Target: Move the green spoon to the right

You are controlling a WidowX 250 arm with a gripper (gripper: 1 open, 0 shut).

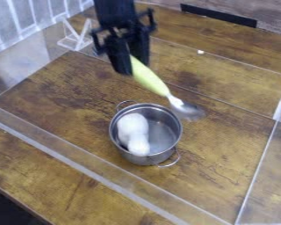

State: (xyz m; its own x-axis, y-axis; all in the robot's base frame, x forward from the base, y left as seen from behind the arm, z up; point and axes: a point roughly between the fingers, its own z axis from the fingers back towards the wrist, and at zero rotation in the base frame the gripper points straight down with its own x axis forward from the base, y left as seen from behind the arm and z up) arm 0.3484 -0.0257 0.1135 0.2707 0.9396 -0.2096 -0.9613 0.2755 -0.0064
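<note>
The end effector (123, 54) is clamped on the green spoon (156, 83) by its handle's upper end, so the spoon hangs slanting toward four o'clock, bowl lowest, clear of the wooden surface (61, 101) above the pot (146, 132) rim's upper-right edge.

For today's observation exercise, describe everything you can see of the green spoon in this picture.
The spoon has a pale yellow-green handle, plastic by its look, and a shiny metal bowl at the lower right end. It hangs tilted, handle up to the left, bowl down to the right, lifted off the wooden table. The dark tool is shut on the handle's top. Its bowl sits just beyond the pot's upper right rim; whether they touch cannot be told.
</note>
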